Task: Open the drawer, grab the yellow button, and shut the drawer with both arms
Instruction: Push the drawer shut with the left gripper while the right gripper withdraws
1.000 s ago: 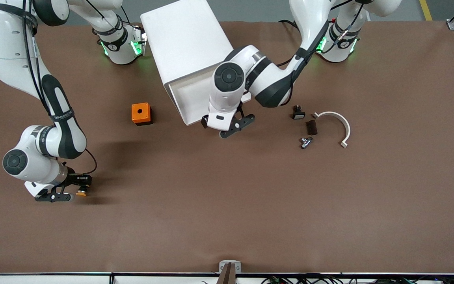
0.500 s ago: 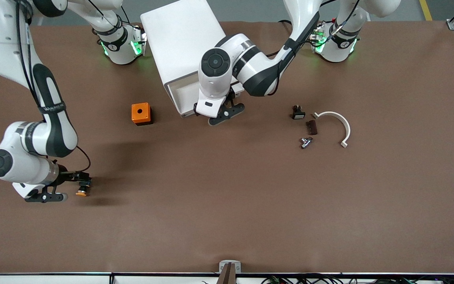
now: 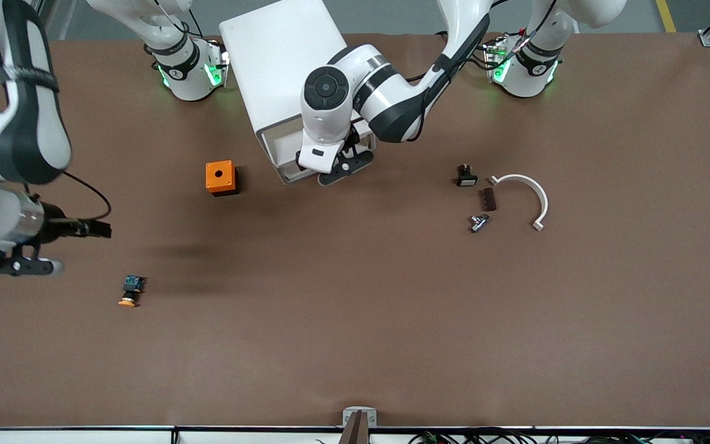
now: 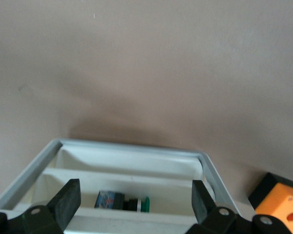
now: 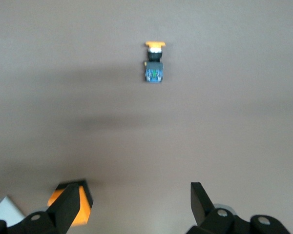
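The orange-capped button [image 3: 129, 291] lies free on the brown table near the right arm's end; the right wrist view shows it too [image 5: 154, 61]. My right gripper [image 3: 22, 267] is open and empty, up above the table beside the button, with its jaws wide apart in the right wrist view [image 5: 136, 204]. The drawer [image 3: 281, 151] stands partly out of the white cabinet [image 3: 287, 61]. My left gripper [image 3: 346, 168] is open at the drawer's front edge. In the left wrist view [image 4: 136, 207] its jaws span the drawer [image 4: 132, 168], which holds a green-capped button [image 4: 122, 201].
An orange cube with a hole [image 3: 220, 177] stands beside the cabinet. Toward the left arm's end lie a small black piece with a white face [image 3: 466, 177], a dark brown piece [image 3: 487, 198], a metal part [image 3: 478, 222] and a white curved piece [image 3: 524, 191].
My right gripper let go of the button, then rose and drew away toward the right arm's base. My left gripper moved toward the cabinet and the drawer slid farther in.
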